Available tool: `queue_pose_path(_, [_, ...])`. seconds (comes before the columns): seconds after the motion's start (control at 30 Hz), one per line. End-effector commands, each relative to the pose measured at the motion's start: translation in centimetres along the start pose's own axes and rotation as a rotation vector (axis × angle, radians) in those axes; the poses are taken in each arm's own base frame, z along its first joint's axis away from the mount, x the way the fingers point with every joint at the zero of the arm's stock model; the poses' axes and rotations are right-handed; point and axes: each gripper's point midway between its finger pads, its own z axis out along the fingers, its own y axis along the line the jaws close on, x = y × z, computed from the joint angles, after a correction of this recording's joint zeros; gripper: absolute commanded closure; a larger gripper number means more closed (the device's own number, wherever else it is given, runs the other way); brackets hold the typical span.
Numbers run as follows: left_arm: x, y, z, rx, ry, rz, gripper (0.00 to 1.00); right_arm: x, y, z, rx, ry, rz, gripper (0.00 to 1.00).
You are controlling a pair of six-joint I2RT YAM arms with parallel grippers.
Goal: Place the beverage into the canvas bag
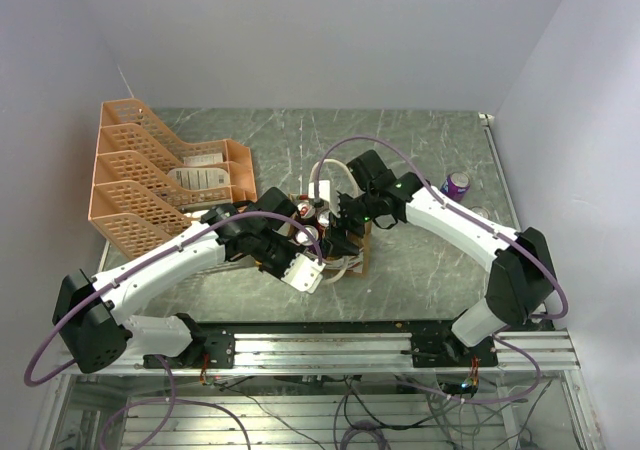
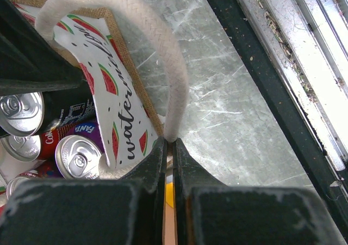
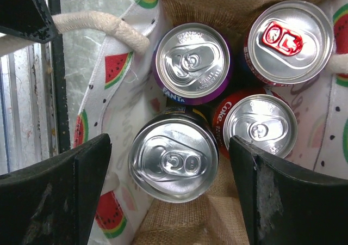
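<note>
While closed, left hand (image 2: 169,142) seemingly pinches handle (image 2: 175,76).

"FANTA" on the purple can (image 3: 191,60), "Coke" on the red can (image 3: 260,126), script "waterm…", probably "watermelon", on the white panel of the canvas bag (image 2: 128,100), unreadable small print on the black can (image 2: 70,110)

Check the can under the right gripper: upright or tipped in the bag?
Upright. The dark can shows its full round lid to the right wrist camera, standing inside the canvas bag beside three other cans.
</note>
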Motion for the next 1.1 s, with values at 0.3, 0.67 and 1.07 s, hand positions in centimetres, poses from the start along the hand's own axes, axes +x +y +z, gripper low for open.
queue_pose_path(0.3, [-0.6,0.2,0.3,-0.007,-0.026,0.021,0.93,-4.7,-0.7,-4.1,0.095,-0.093,-0.056,0.10])
queue_pose_path(0.67, [-0.9,0.4,0.2,-0.014,-0.040,0.026,0.93,-5.6,-2.1,-10.2,0.265,-0.199,-0.035,0.14])
queue_pose_path(1.07, [-1.3,0.3,0.2,-0.016,-0.061,0.028,0.93,5.6,-9.1,-24.0,0.900,-0.190,0.409,0.09])
